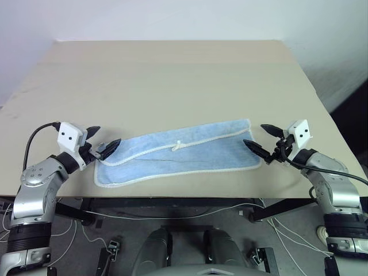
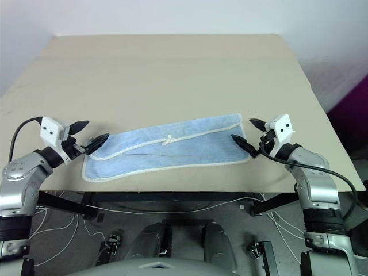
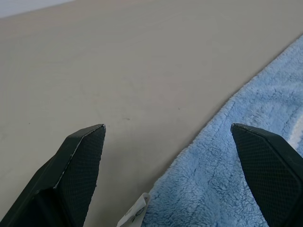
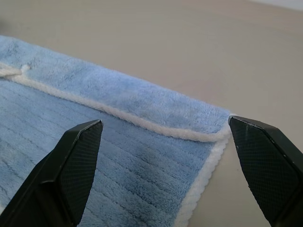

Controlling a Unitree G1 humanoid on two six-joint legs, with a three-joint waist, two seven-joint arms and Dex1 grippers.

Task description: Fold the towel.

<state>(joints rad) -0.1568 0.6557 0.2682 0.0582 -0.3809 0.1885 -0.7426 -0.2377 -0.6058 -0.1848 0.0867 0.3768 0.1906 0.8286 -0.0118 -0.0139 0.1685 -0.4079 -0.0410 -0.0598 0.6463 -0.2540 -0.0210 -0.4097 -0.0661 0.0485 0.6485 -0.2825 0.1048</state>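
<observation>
The towel (image 1: pixel 184 154), light blue with white edging, lies folded lengthwise, slightly askew, near the table's front edge.

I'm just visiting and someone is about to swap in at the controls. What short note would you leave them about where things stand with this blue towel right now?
Left gripper: jaws open, holding nothing, at the towel's left end.
Right gripper: jaws open, holding nothing, at the towel's right end.
Towel: lies lengthwise near the front edge of the table, slightly slanted. One long side looks already folded over, with the white edging and small loop running along the top.
Done: apparently one lengthwise fold.
Left: probably grip both ends and fold the towel again; neither end is gripped yet.
</observation>
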